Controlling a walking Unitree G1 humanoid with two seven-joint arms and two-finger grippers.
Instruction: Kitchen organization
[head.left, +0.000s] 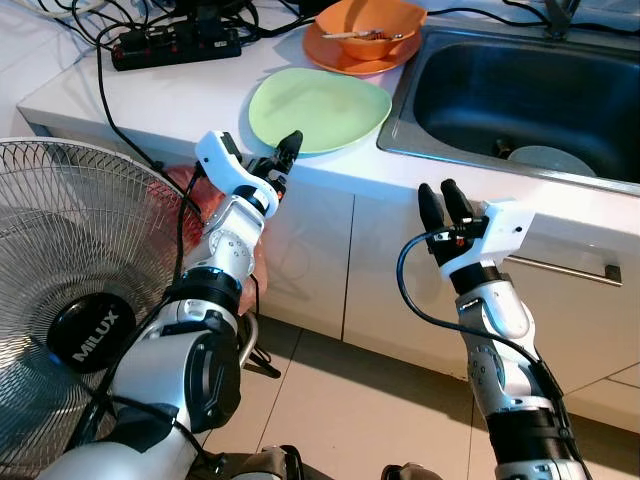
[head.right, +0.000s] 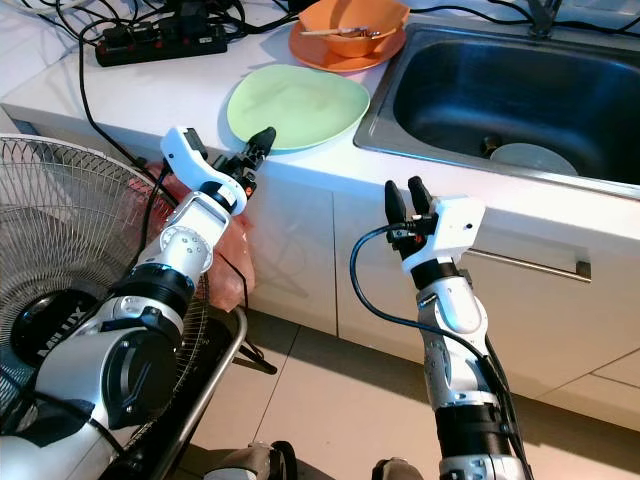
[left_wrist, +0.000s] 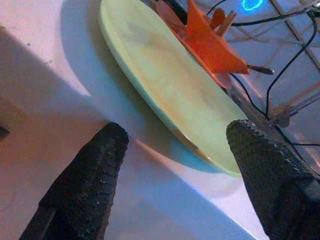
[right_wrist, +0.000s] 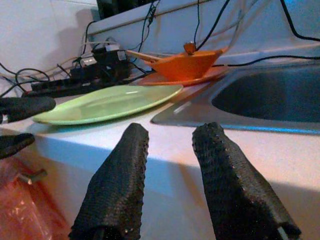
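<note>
With its fingers spread apart and grasping nothing, the left gripper (head.left: 283, 158) hovers at the counter (head.left: 180, 95) edge just before the green plate (head.left: 318, 108), beyond which sit the orange bowl (head.left: 368, 27) and sink (head.left: 520, 100), while the right gripper (head.left: 444, 205), fingers parted and empty, hovers just in front of the counter edge.
</note>
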